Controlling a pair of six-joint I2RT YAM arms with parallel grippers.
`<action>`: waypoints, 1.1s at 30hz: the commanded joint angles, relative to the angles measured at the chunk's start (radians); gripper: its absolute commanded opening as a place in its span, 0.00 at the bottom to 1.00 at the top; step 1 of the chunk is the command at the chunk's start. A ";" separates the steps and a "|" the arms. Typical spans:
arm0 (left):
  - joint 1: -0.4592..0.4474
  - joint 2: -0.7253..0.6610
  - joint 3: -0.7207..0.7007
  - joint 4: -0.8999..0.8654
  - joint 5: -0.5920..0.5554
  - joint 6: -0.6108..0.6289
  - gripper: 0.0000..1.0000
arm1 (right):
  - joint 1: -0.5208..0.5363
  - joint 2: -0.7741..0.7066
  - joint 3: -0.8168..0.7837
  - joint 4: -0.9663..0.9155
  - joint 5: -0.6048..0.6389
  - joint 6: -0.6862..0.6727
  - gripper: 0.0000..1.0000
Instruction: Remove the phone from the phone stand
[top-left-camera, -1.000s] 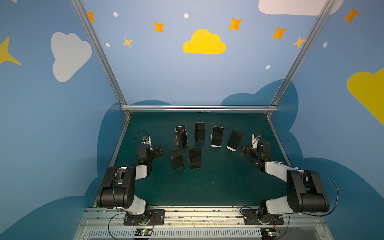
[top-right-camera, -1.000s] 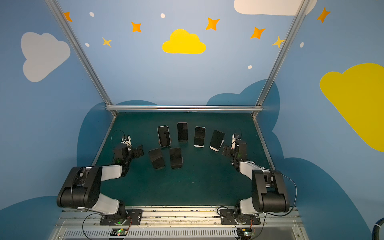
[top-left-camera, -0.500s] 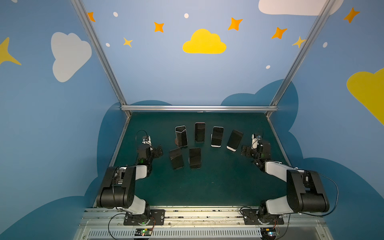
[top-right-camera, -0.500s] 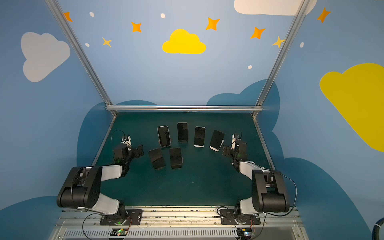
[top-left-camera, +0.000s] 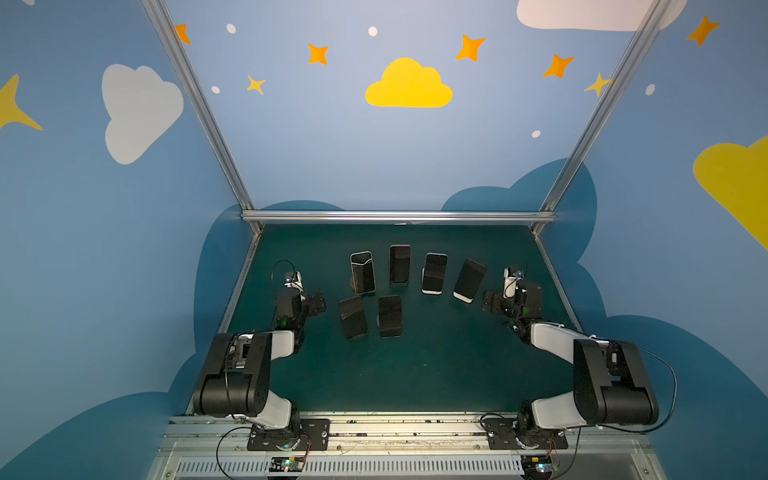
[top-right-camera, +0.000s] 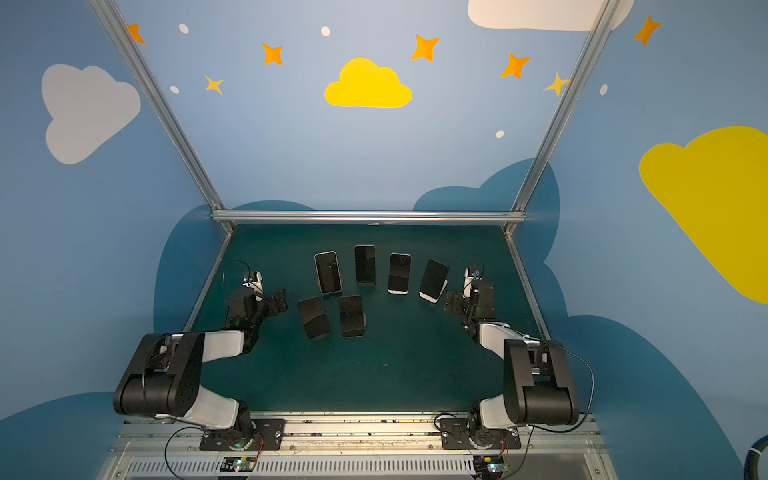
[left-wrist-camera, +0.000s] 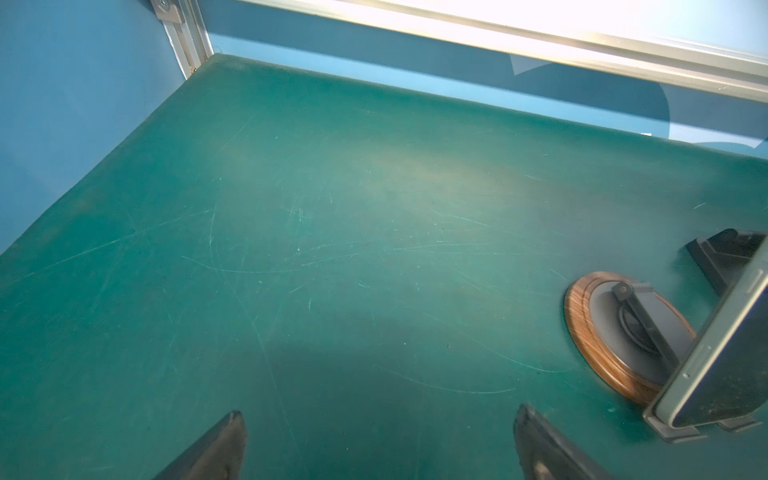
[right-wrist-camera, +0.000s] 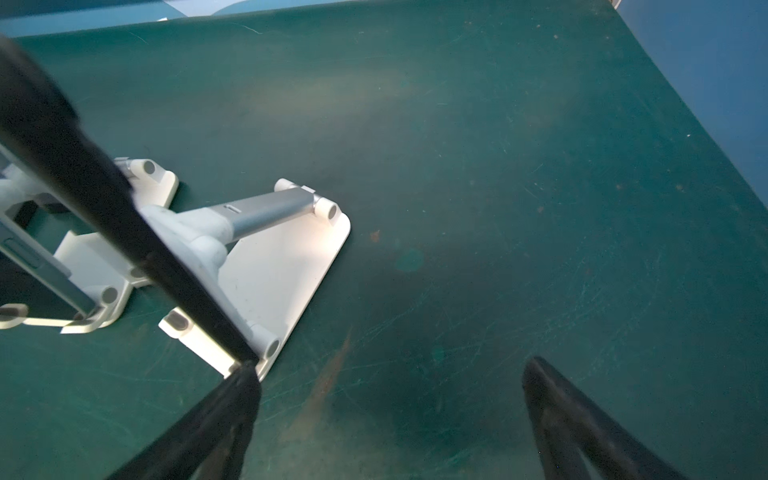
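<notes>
Several dark phones lean upright on stands in two rows on the green table (top-left-camera: 436, 365). In both top views my left gripper (top-left-camera: 318, 300) (top-right-camera: 281, 300) is open beside the front-left phone (top-left-camera: 352, 318), apart from it. My right gripper (top-left-camera: 490, 301) (top-right-camera: 453, 301) is open just right of the far-right phone (top-left-camera: 469, 280). The left wrist view has my left gripper (left-wrist-camera: 380, 417) over bare mat, with a phone (left-wrist-camera: 727, 365) on a wood-rimmed round stand (left-wrist-camera: 582, 328) off to one side. In the right wrist view my right gripper (right-wrist-camera: 390, 368) is empty; one fingertip (right-wrist-camera: 245, 374) is next to the black phone's (right-wrist-camera: 104, 199) lower corner on a white stand (right-wrist-camera: 282, 257).
Blue walls and aluminium posts (top-left-camera: 395, 216) close in the table at the back and sides. A second white stand with a phone (right-wrist-camera: 25, 257) lies behind the near one. A black stand (left-wrist-camera: 723, 249) shows beyond the wooden one. The arm bases sit on the front rail (top-left-camera: 395, 432).
</notes>
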 joint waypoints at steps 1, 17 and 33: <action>0.001 0.001 0.006 0.027 -0.006 0.013 1.00 | -0.006 0.006 0.021 0.002 -0.017 0.013 0.98; -0.006 -0.547 0.153 -0.478 -0.112 -0.076 1.00 | 0.046 -0.231 0.201 -0.367 0.141 0.030 0.99; 0.013 -1.202 0.132 -0.818 -0.248 -0.814 1.00 | -0.014 -0.514 0.388 -1.069 -0.017 0.442 0.98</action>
